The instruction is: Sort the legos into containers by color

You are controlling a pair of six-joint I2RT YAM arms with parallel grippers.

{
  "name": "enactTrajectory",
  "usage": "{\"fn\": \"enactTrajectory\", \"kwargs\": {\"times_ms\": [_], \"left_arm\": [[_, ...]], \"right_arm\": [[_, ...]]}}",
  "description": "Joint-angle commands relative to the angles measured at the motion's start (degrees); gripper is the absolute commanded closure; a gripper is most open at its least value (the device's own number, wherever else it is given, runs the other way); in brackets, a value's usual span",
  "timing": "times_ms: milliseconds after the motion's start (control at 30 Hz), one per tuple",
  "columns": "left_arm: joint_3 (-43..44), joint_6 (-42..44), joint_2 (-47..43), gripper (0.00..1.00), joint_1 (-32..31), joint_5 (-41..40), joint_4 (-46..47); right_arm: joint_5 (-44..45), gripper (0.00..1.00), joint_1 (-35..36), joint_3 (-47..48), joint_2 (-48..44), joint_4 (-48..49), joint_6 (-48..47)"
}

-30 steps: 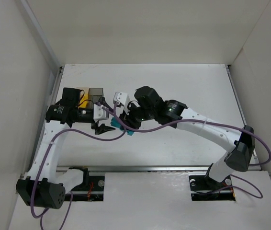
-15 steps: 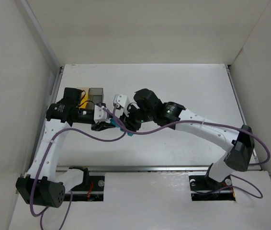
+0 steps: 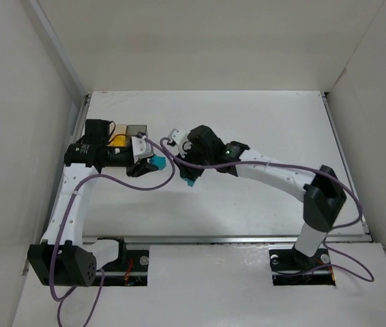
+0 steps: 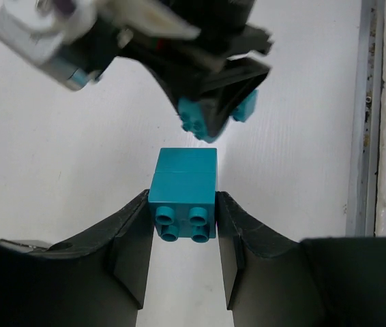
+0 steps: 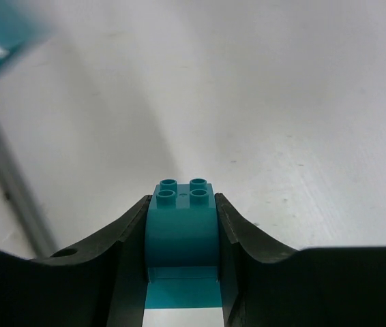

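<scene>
Left fingers [image 4: 133, 248] clamp a teal block [image 4: 183, 204] just near-right of the grey box [image 3: 137, 129] — right fingers [image 5: 128, 238] clamp a second teal block [image 5: 183, 228] close by. Teal likely belongs in grey: centre the left block over that box, lower, then part — clear of the amber box [image 3: 120, 128].

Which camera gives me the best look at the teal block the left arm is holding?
Left wrist. The teal block sits centred and sharp, studs facing the camera, clamped between the left fingers. Top external shows only a small teal patch at the arm's tip. Right wrist catches a blurred teal corner, likely the same block.
</scene>
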Motion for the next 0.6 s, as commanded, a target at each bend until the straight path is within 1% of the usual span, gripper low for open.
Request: {"fn": "enactTrajectory", "kwargs": {"times_ms": [0, 33, 67, 133, 200, 233, 267, 333, 400, 467, 500, 533, 567], "left_arm": [[0.47, -4.86, 0.07, 1.00, 1.85, 0.63, 3.77], [-0.31, -5.39, 0.07, 1.00, 2.64, 0.63, 4.30], [-1.19, -5.40, 0.07, 1.00, 2.65, 0.10, 4.31], [-2.59, -6.19, 0.07, 1.00, 3.27, 0.10, 4.92], [-3.13, -6.89, 0.07, 1.00, 3.27, 0.10, 5.45], [-3.65, -6.89, -0.45, 1.00, 3.27, 0.10, 5.45], [-3.66, -6.89, -0.46, 1.00, 3.27, 0.10, 5.45], [-3.66, -7.51, -0.46, 1.00, 3.27, 0.10, 5.45], [-3.66, -7.51, -0.46, 1.00, 3.27, 0.63, 5.45], [-3.66, -7.51, -0.46, 1.00, 3.27, 0.63, 5.45], [-3.66, -7.51, -0.46, 1.00, 3.27, 1.32, 5.45], [-3.13, -7.51, -0.46, 1.00, 3.27, 2.03, 5.45], [-3.13, -7.51, -0.46, 1.00, 3.27, 2.56, 5.45]], "right_arm": [[7.57, 1.00, -2.70, 6.89, 9.13, -4.47, 5.19], [9.08, 1.00, -3.48, 11.18, 13.94, -6.69, 5.72], [10.57, 0.99, -3.49, 13.05, 16.08, -8.62, 6.42], [11.47, 0.94, -3.49, 15.78, 19.16, -11.79, 7.22], [10.51, 0.79, -3.49, 16.49, 20.67, -11.81, 7.74], [9.28, 0.71, -3.49, 16.49, 20.67, -9.72, 7.75], [9.27, 0.53, -3.49, 15.01, 19.97, -8.65, 7.75], [8.48, 0.38, -3.49, 13.77, 19.09, -6.89, 7.75], [7.17, 0.27, -3.49, 12.29, 17.61, -5.49, 7.14], [7.16, 0.24, -3.49, 10.70, 15.49, -3.12, 5.73], [7.16, 0.22, -3.49, 7.82, 11.83, -1.54, 5.73], [4.38, 0.21, -3.49, 6.05, 9.53, 2.39, 3.55], [4.35, 0.21, -3.49, 3.95, 6.81, 2.43, 2.57]]}}
